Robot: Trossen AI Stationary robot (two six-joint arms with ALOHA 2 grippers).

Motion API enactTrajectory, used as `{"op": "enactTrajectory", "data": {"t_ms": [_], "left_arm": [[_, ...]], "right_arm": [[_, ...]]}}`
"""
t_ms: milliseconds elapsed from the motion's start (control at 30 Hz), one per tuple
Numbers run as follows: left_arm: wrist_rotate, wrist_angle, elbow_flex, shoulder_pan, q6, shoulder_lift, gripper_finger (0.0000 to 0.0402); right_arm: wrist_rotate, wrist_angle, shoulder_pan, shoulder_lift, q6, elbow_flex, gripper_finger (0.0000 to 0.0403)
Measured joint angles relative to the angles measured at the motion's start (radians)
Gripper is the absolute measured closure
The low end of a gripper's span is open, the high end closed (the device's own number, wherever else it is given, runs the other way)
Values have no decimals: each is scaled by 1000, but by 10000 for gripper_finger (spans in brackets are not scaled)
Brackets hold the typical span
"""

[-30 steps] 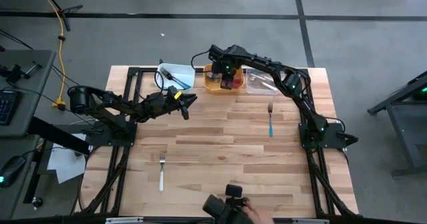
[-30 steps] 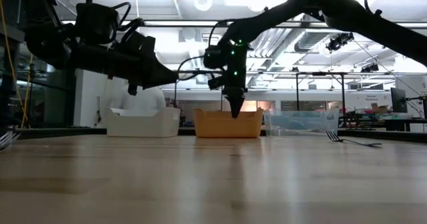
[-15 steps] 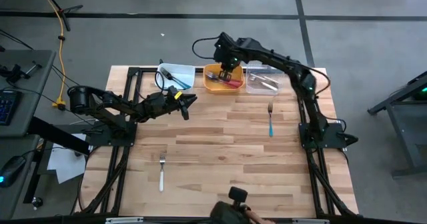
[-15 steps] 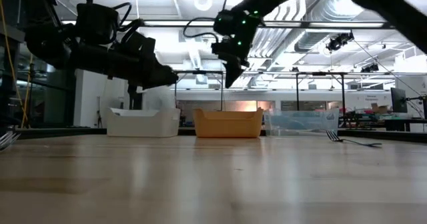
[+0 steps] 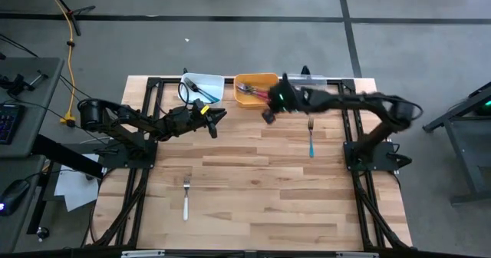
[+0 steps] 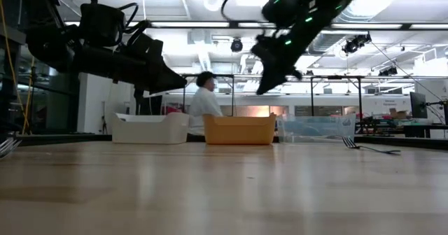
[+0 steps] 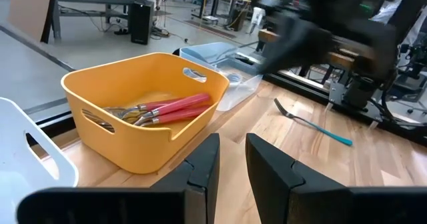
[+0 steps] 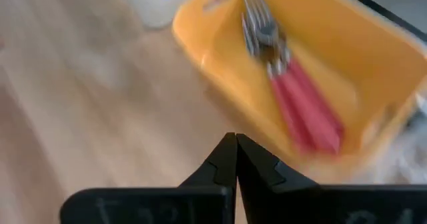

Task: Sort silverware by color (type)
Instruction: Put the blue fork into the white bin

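Red-handled forks [image 7: 167, 111] lie in the orange bin [image 5: 253, 89]; they also show in the right wrist view [image 8: 300, 111]. A blue-handled fork [image 5: 311, 141] lies flat on the table at the right. A white-handled fork [image 5: 186, 199] lies flat at the near left. My right gripper [image 5: 268, 117] is shut and empty, held in the air just in front of the orange bin. My left gripper [image 5: 219, 120] hovers left of it, near the white bin [image 5: 203, 87], its fingers [image 7: 200, 171] a narrow gap apart and empty.
A clear bin [image 5: 307, 85] with silver cutlery stands right of the orange bin at the far edge. The white bin holds a blue-handled fork. A person [image 6: 205, 102] shows in the room behind the bins. Bare wood lies across the table's middle and near side.
My right gripper has risen out of the orange bin, then swung toward the table's near and right side, tipping over; it now hangs in front of the bin, shut. A person has come into the low view behind the bins.
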Motion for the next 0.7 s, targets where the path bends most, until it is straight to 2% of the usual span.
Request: {"op": "enactTrajectory", "data": {"t_ms": [167, 300, 400, 500, 700], "left_arm": [[0, 0, 0, 0, -2, 0, 337], [0, 0, 0, 0, -2, 0, 337], [0, 0, 0, 0, -3, 0, 337], [0, 0, 0, 0, -3, 0, 337], [0, 0, 0, 0, -4, 0, 337]], "right_arm": [[115, -200, 146, -175, 321, -148, 401], [122, -420, 237, -263, 648, -215, 400], [131, -540, 262, -283, 831, -265, 394], [122, -602, 247, -278, 931, -321, 375], [125, -538, 159, -276, 979, -416, 314]]}}
